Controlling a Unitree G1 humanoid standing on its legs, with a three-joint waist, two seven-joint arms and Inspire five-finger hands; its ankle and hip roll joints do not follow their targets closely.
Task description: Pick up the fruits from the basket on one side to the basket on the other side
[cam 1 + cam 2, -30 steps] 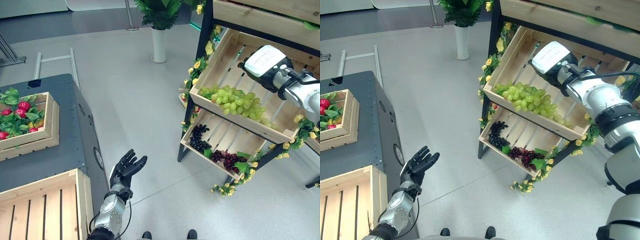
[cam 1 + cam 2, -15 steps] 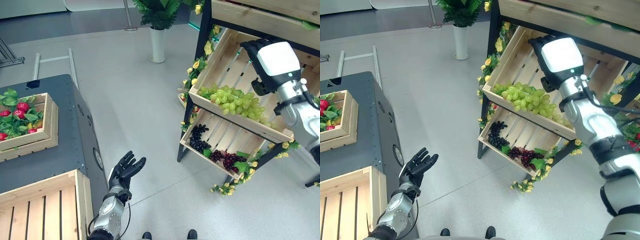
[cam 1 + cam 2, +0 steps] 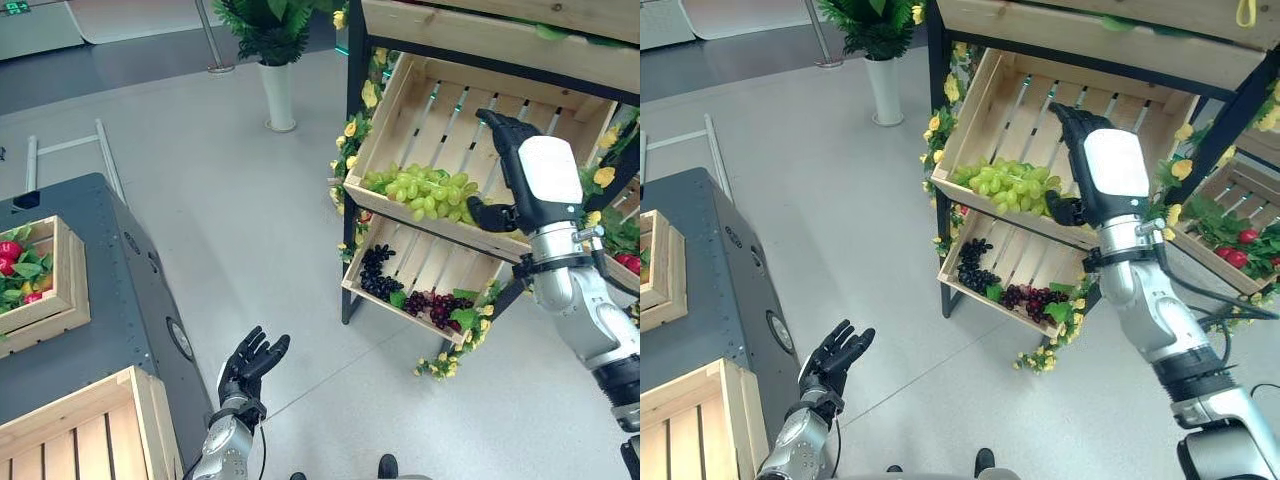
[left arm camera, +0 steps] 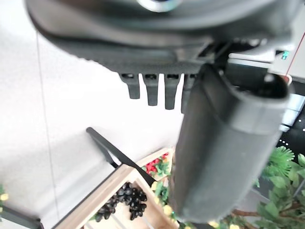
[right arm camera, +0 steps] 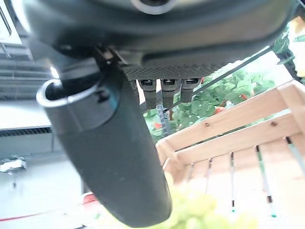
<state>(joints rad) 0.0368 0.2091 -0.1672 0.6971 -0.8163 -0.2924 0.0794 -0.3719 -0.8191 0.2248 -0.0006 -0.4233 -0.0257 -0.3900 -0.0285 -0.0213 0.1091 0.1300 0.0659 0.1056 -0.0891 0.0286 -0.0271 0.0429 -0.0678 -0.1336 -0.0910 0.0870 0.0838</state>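
A bunch of green grapes lies in the upper tilted wooden crate of the black shelf. My right hand, white-backed, hovers just right of the bunch over the crate's front edge. It is open, with straight fingers and the thumb turned toward the grapes. Dark grapes and red grapes lie in the lower crate. My left hand hangs open and idle low beside the dark cabinet. An empty slatted crate sits on the cabinet's near end.
A crate of red fruit and leaves stands at the cabinet's far left. Another crate with red fruit sits on the shelf to the right. Yellow flowers trim the shelf frame. A potted plant stands on the floor behind.
The camera has swung right. My right hand moved across from the crate's upper back to beside the green grapes. The left hand has stayed put.
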